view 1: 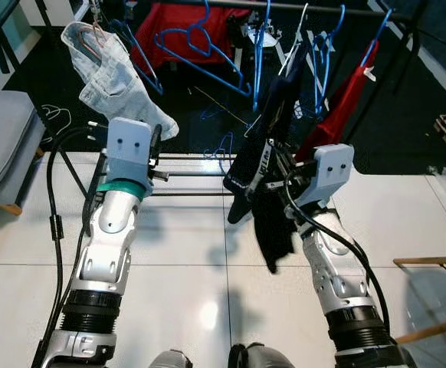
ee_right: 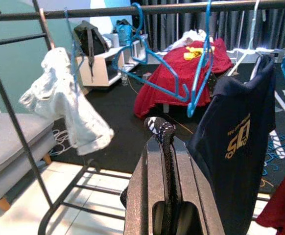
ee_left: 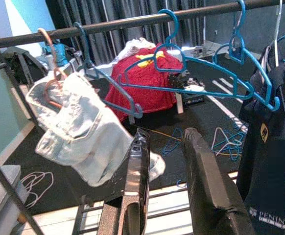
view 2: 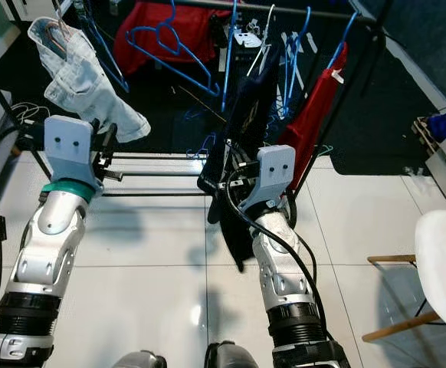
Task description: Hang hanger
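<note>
1. Right – my right gripper (ee_right: 168,147) pinches dark fabric of a black cloth item (view 1: 265,146), which is not on the rail (ee_right: 147,9).
2. Left gripper (ee_left: 174,161) spread, empty – keep clear.
3. Confirm hook seated before releasing.

A clothes rail (ee_left: 132,20) runs across ahead of the robot. On it, from left to right, hang denim shorts (view 1: 108,69), empty hangers (view 1: 200,54), a dark shirt (view 1: 273,123) and a second garment (view 1: 338,107). A chair (view 1: 1,146) stands at far left.
</note>
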Tool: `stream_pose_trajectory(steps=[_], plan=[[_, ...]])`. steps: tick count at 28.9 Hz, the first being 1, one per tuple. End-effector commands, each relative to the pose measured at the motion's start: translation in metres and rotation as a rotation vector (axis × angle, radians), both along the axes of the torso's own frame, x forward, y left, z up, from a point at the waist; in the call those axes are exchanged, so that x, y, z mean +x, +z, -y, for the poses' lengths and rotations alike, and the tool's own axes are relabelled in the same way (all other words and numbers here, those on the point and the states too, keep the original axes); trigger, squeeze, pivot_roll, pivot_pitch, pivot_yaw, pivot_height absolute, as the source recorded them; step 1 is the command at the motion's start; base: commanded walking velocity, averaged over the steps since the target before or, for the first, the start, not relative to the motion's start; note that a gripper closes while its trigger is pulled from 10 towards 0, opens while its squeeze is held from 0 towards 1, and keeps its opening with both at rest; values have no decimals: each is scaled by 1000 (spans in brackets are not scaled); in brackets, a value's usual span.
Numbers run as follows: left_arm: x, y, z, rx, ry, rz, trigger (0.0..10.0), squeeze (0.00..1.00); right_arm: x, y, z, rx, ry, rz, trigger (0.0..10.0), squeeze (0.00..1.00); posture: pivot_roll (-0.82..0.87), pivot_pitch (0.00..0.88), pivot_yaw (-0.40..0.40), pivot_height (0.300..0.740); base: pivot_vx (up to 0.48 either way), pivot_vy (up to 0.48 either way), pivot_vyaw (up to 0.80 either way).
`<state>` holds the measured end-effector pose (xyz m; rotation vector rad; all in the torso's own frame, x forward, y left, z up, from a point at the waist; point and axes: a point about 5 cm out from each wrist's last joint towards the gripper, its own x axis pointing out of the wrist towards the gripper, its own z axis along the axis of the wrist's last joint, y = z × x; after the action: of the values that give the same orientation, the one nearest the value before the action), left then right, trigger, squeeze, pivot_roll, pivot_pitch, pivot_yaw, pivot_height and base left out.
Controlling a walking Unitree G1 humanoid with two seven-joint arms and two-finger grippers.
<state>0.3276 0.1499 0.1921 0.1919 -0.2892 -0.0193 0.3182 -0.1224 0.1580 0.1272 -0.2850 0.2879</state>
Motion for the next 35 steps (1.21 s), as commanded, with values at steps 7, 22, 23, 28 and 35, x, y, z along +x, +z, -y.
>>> stream_pose_trajectory(steps=[7,22,23,28,35], plan=[[0,-6,1,-6,-2,-29,10000,0,-4,-3,0,-4,16,-10,10000,0,-6,34,0,740,313,0,0],[0,-5,2,-9,1,-23,10000,0,-4,-3,-4,-72,33,-1,10000,0,-8,38,1,740,214,0,208],[0,-5,2,-8,1,-23,10000,0,-4,-3,-4,-72,34,0,10000,0,-8,38,1,740,0,0,0],[0,-3,4,-5,-7,-15,10000,0,-3,-2,-1,-73,11,1,10000,0,-10,42,1,740,267,0,0],[1,-1,7,-3,-24,-5,10000,0,-1,5,8,-53,-80,39,10000,0,-11,44,3,740,427,0,0]])
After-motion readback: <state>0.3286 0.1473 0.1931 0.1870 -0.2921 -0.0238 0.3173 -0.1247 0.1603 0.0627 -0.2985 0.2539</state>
